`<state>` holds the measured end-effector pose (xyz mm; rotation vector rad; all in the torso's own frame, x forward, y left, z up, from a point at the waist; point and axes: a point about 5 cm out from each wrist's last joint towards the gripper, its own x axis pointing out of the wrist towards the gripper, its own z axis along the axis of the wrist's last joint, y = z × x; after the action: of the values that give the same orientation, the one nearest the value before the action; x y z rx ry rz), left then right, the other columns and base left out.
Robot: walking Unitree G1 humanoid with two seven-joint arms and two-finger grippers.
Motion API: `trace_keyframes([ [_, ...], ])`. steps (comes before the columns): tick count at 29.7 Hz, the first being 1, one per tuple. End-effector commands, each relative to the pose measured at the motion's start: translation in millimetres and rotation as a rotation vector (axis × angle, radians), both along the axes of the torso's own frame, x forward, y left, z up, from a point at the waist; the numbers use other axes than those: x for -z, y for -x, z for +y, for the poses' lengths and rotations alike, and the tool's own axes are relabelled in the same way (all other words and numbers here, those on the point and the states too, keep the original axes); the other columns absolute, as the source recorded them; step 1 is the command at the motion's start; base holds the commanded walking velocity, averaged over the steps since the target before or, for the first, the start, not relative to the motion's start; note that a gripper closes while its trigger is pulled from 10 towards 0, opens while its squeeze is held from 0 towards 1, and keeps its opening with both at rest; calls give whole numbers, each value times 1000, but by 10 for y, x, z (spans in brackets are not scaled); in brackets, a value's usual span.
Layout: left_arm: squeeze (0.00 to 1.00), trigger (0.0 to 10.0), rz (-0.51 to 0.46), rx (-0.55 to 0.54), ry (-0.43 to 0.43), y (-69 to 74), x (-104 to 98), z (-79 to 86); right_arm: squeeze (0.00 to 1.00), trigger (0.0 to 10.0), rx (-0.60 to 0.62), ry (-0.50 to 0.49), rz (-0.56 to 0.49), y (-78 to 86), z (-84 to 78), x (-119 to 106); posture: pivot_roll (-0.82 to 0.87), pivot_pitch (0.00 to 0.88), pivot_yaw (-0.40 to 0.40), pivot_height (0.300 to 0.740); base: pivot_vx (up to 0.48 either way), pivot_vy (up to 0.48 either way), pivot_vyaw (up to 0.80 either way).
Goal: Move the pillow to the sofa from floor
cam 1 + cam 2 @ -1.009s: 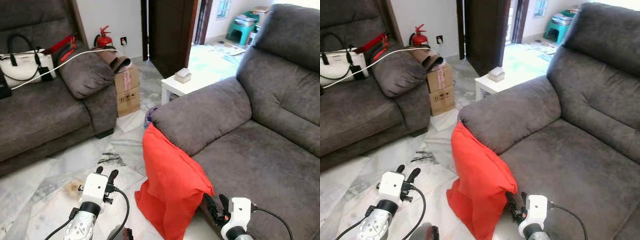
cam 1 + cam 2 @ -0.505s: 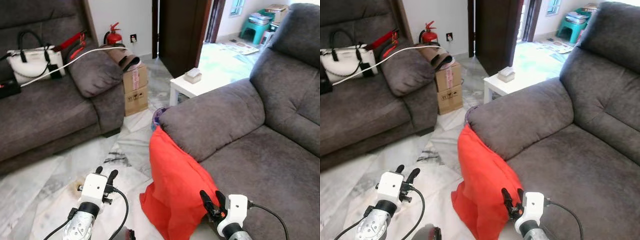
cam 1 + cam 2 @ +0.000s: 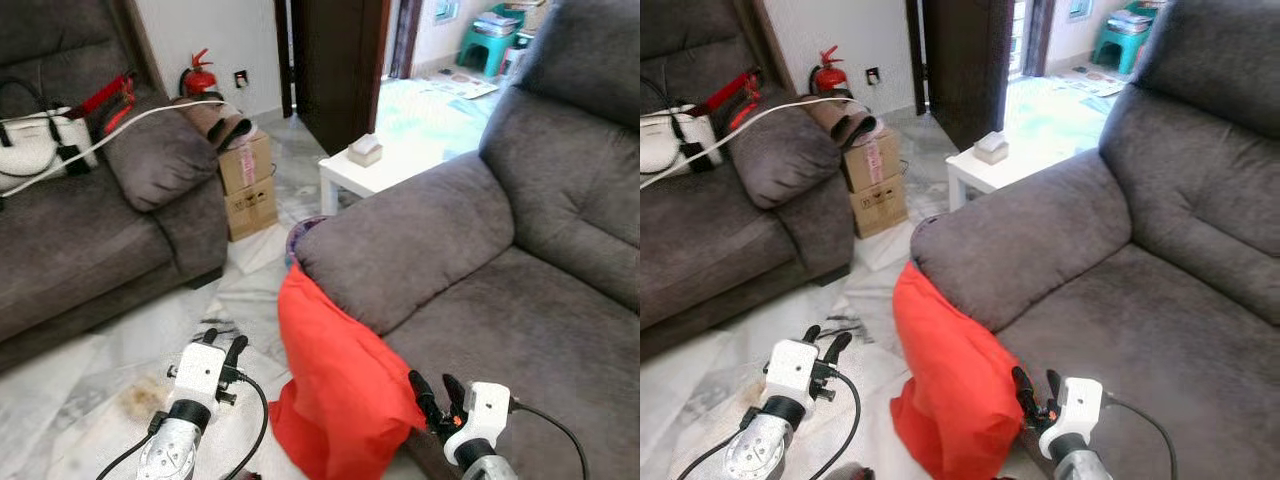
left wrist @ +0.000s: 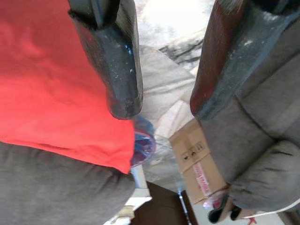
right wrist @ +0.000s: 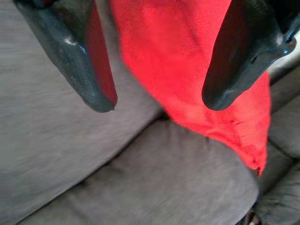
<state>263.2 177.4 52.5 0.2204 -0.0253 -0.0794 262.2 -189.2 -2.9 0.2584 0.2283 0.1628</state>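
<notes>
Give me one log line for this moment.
pillow: on floor, leaning against sofa | left gripper: open, beside pillow | right gripper: open, at pillow's edge | lift: not yet

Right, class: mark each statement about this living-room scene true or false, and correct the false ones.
1. The red pillow leans against the sofa arm, its bottom on the floor. True.
2. The right gripper is shut on the pillow. False: its fingers are open, the pillow not clamped.
3. The left gripper is open, holding nothing. True.
4. The cardboard box sits on the white table. False: it stands on the floor beside the other sofa.
</notes>
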Motion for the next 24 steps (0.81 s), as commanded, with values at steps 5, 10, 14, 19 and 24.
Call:
trace_keyframes([
  [5, 0, 10000, 112, -189, -33, 205, 252, 438, 1000, 10000, -31, 40, 75, 24, 8, 77, 26, 115, 14, 622, 0, 0, 0],
  [10, 0, 10000, 167, -351, -7, 438, 388, 698, 1000, 10000, -23, 38, 75, 4, -45, 59, 33, 125, 9, 622, 0, 0, 0],
  [14, 0, 10000, 170, -361, 3, 464, 411, 695, 1000, 10000, -40, 26, 83, -15, -17, 57, 38, 127, 4, 622, 0, 0, 0],
  [19, 0, 10000, 166, -342, 15, 447, 413, 641, 1000, 10000, -143, 12, 141, -1, 84, 110, 44, 130, 2, 622, 0, 0, 0],
  [24, 0, 10000, 176, -305, 28, 439, 427, 580, 1000, 10000, -220, 7, 191, -33, 117, 113, 48, 133, 2, 622, 0, 0, 0],
])
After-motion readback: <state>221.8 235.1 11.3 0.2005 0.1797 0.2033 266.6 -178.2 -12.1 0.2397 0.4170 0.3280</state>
